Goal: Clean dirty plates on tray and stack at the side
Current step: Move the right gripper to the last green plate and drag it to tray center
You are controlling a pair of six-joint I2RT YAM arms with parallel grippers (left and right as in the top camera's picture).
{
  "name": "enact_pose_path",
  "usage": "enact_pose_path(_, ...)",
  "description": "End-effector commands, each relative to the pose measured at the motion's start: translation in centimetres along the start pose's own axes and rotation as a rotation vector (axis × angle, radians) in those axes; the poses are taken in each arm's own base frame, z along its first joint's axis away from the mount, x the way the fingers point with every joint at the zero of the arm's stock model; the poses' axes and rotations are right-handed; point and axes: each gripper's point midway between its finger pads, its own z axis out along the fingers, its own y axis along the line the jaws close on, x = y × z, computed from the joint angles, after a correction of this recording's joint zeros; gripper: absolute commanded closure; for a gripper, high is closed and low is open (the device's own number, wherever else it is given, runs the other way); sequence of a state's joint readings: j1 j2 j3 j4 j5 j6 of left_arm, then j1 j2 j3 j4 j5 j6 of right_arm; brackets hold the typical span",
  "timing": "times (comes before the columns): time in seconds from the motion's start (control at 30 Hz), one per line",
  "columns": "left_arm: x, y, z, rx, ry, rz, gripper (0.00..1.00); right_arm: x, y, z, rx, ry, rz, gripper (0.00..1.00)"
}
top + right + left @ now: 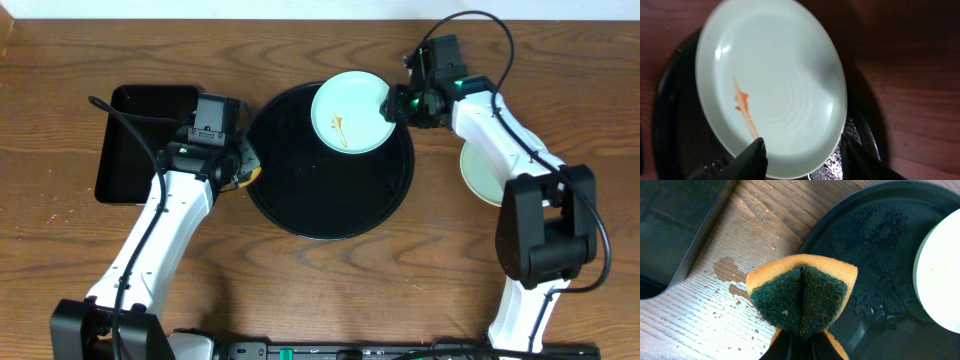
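Observation:
A pale blue-green plate [350, 112] with an orange-brown sauce streak rests tilted on the far right part of the large round black tray [320, 195]. My right gripper [392, 105] is closing on its right rim. In the right wrist view the plate [775, 85] fills the frame, with the fingers [805, 157] on either side of its near rim and the tray [670, 100] beneath. My left gripper [245, 170] is shut on a folded yellow-and-green sponge [800, 295] at the tray's left rim [875, 255]. The plate's edge [940, 270] shows at the right.
A pale plate [478, 172] lies on the table to the right of the tray, partly hidden under my right arm. A smaller black rectangular tray [130, 150] sits at the left. Water drops and a wet patch [735, 287] mark the wood beside the sponge.

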State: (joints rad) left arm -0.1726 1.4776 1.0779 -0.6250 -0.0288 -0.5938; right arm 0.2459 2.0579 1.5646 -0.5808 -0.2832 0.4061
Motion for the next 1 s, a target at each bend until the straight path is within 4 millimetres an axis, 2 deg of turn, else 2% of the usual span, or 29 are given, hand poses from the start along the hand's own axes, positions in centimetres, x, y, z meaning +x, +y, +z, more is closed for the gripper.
enact_pose_path(0.0,-0.6,-0.1,-0.2,0.000,-0.011,0.014,0.92,-0.5,0.1,0.7,0.018,-0.009,0.036,0.55)
enact_pose_path(0.17,-0.6,-0.1,-0.2,0.000,-0.011,0.014,0.92,0.3,-0.7,2.2,0.046,0.019,0.045,0.56)
enact_pose_path(0.5,-0.6,-0.1,-0.2,0.000,-0.011,0.013,0.92,1.3,-1.4,3.8,0.085,0.042,0.041,0.59)
enact_pose_path(0.77,-0.6,-0.1,-0.2,0.000,-0.011,0.014,0.92,2.1,-0.2,4.3,0.076,0.056,-0.010,0.81)
enact_pose_path(0.83,-0.5,-0.1,-0.2,-0.001,-0.011,0.014,0.92,2.6,0.0,4.4,0.083,0.073,-0.034,0.90)
enact_pose_path(0.87,-0.5,-0.1,-0.2,-0.001,-0.011,0.013,0.92,3.0,0.0,4.4,0.087,0.084,-0.039,0.99)
enact_pose_path(0.97,-0.6,-0.1,-0.2,0.000,-0.011,0.014,0.93,4.2,0.1,4.4,0.103,0.126,-0.046,0.99)
